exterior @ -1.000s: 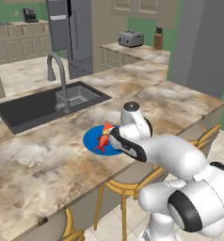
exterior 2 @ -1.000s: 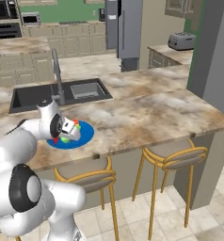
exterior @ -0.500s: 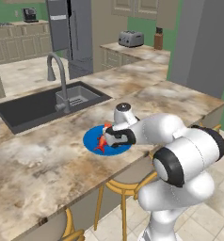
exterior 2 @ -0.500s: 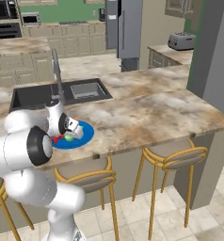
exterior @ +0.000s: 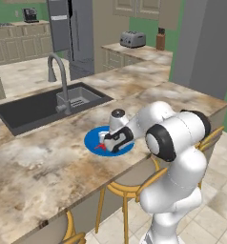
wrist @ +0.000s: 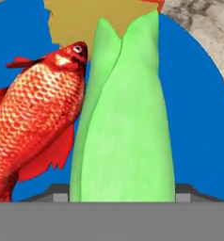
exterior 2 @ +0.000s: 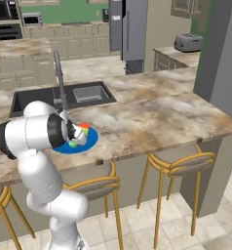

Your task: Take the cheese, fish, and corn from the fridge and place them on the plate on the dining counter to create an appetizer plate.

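The dining counter (exterior: 182, 95) is a long slab of beige-brown marbled stone, and it runs across the room with a dark sink (exterior: 34, 107) set into it. A grey faucet (exterior: 58, 78) rises in a curve at the edge of the sink. Near the front edge of the counter lies the blue plate (exterior: 92, 139), flat on the stone, just in front of the sink.

The white arm bends low over the plate, and the gripper (exterior: 110, 143) is down at it. In the hand view the corn (wrist: 123, 117) in its green husk lies on the plate between the finger tips, the fish (wrist: 36, 117) lies beside it and touches its side, and the yellow-orange cheese (wrist: 76, 21) is beyond them, also on the plate. The jaws stand wide on both sides of the corn, but I cannot tell if they press it or are free of it.

Under the counter edge stand bar stools (exterior 2: 179, 163) with golden frames and grey seats, on a floor of pale tiles. Behind, the tall grey fridge (exterior: 70, 28) stands among beige cabinets (exterior 2: 64, 36). On another counter at the back there is a toaster (exterior: 132, 39). The walls are green (exterior 2: 69, 10).
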Controlling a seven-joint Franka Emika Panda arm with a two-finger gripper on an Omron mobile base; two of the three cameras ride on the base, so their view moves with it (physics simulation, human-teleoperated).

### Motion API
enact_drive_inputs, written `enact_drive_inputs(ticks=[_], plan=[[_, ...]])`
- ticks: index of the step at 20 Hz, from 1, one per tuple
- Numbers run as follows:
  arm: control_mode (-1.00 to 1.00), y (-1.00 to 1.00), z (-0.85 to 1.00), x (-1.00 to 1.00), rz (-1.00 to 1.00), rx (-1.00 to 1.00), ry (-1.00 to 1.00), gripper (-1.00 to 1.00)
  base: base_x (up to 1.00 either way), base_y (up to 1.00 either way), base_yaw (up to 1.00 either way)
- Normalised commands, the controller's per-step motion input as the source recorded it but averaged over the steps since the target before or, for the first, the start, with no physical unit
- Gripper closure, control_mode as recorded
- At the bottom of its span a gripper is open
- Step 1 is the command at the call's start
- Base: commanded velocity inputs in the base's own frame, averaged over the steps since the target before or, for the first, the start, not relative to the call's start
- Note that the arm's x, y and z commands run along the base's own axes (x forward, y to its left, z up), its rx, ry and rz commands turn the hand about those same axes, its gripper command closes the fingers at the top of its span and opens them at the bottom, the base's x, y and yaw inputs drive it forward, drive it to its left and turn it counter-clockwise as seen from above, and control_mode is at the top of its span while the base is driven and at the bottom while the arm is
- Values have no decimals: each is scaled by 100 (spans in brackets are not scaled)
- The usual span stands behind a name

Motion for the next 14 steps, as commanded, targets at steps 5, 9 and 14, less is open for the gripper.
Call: enact_drive_inputs(ticks=[5, 9, 14], plan=[[-100, 16, -18, -4, -2, 0, 0, -100, 0, 0, 0], [-100, -13, 24, -56, -12, 0, -1, -100, 0, 0, 0], [-100, -25, 81, -44, -14, 0, -4, -100, 0, 0, 0]])
